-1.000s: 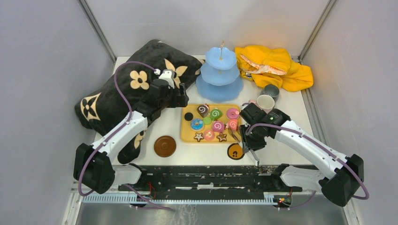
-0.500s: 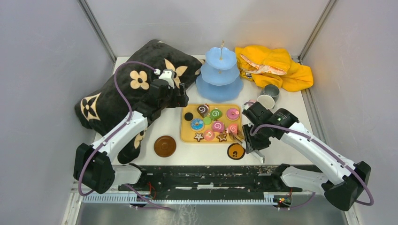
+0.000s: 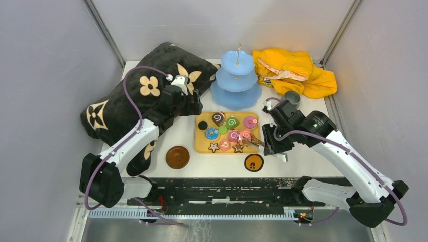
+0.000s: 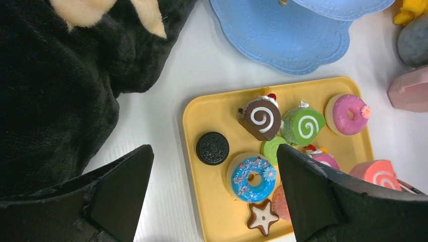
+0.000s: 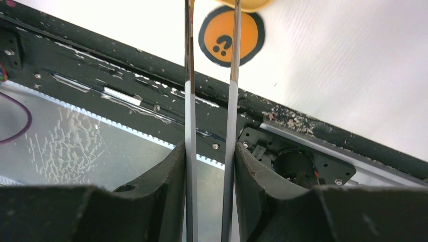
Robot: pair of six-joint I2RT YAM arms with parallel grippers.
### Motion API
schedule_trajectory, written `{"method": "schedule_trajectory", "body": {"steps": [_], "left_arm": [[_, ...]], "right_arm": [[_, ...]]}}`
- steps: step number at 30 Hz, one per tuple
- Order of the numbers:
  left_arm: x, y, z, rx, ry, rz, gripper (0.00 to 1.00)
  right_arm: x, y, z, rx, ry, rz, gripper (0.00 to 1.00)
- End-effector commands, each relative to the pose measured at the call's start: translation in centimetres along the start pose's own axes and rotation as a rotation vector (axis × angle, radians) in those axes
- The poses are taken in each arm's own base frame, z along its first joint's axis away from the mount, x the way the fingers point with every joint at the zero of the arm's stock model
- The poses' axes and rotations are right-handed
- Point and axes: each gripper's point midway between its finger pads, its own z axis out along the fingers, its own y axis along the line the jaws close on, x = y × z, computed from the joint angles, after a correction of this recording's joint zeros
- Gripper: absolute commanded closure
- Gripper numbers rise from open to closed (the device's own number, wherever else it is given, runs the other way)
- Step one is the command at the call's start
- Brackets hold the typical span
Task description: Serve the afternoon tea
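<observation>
Toy sweets lie on the flat yellow tray point(image 3: 200, 144): a blue doughnut point(image 4: 252, 176), a chocolate swirl roll point(image 4: 261, 117), a green roll point(image 4: 303, 126), a star biscuit point(image 4: 262, 218). My left gripper point(image 4: 214, 150) hangs open above the tray's left part, over a black sandwich biscuit point(image 4: 212, 147). My right gripper point(image 3: 271, 144) is shut on the metal tongs point(image 3: 255, 141), whose tips reach a pink swirl roll point(image 3: 246, 135). The light-blue stand point(image 3: 236, 80) is behind the tray. The grey mug point(image 3: 291, 97) stands right of it, and the pink cup point(image 4: 409, 91) shows only in the left wrist view.
A black pillow with beige flowers point(image 3: 136, 96) fills the left of the table. A yellow cloth point(image 3: 298, 70) lies at the back right. One brown coaster point(image 3: 177, 157) and one with an orange face point(image 3: 254, 162) lie near the front edge. Grey walls close in all round.
My right arm has risen with the tongs, now covering the pink cup from above; the tongs' tips turned toward the tray. The left arm has not moved.
</observation>
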Motion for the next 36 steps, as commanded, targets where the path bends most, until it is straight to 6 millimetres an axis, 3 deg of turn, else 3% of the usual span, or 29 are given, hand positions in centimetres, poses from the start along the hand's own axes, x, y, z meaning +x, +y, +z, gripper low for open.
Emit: {"method": "schedule_trajectory", "body": {"steps": [1,26,36], "left_arm": [[-3.5,-0.4,-0.9,-0.005,-0.099,-0.021,0.01],[-3.5,0.4,-0.9,-0.041,-0.109,-0.011,0.01],[-3.4,0.1,-1.0,-0.008,-0.071,-0.053,0.01]], "right_arm": [[-3.3,0.7,-2.2,-0.012,-0.134,-0.047,0.99],[-7.8,2.2,-3.9,-0.056,-0.323,-0.057,0.99],[-12.0,1.5,-6.7,0.002,-0.54,0.003,0.99]]}}
